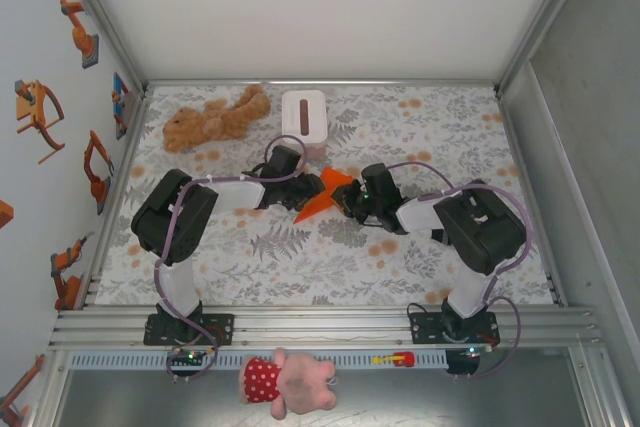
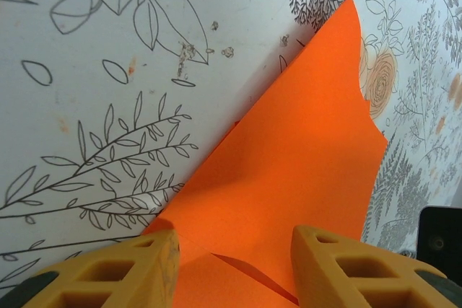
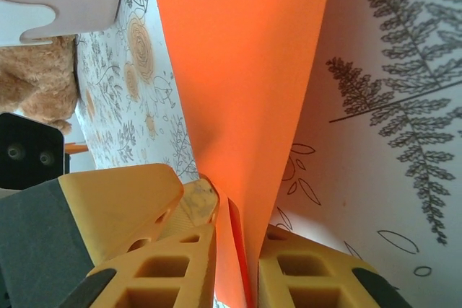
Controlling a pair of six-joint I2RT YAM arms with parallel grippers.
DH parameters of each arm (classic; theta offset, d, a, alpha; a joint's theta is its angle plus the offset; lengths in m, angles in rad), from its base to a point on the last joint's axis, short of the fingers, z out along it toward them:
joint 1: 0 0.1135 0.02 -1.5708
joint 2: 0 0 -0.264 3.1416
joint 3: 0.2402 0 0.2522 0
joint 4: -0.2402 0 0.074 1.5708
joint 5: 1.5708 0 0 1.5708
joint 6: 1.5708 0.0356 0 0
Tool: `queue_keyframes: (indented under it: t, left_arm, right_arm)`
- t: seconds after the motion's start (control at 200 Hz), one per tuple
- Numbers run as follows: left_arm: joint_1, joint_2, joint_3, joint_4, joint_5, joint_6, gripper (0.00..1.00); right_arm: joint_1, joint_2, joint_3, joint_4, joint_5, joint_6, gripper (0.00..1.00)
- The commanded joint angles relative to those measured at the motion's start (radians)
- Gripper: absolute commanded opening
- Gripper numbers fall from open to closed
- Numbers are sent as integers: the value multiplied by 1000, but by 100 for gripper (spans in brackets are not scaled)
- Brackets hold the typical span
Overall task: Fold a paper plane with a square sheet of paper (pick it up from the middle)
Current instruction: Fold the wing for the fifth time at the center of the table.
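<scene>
Folding is only partway: the square sheet of paper (image 1: 322, 197) shows creases, no dart yet; right fingers (image 3: 180, 265) are closing on its edge, left fingers (image 2: 346, 265) stand apart astride it.

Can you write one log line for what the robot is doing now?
step: folding | folded bright orange paper sheet: between both grippers | right gripper: closing on paper | left gripper: open over paper

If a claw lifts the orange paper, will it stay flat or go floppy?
Probably floppy: the orange paper bends and waves along its edge. It is likely very light, since it looks so thin. It may crease easily where the right claw is closing on it.
</scene>
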Motion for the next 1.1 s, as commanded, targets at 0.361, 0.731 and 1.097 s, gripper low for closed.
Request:
queue_keyframes:
  t: [0.361, 0.731, 1.097]
  left_arm:
    - [-7, -99, -33, -95, -48, 137, 49]
    - [-90, -308, -119, -105, -236, 508, 63]
    - [-206, -283, -207, 162, -290, 900, 73]
  right_arm:
    - [0, -82, -24, -59, 68, -34, 0]
    - [-30, -221, -26, -262, 119, -51, 0]
    - [-56, -245, 43, -439, 95, 3, 0]
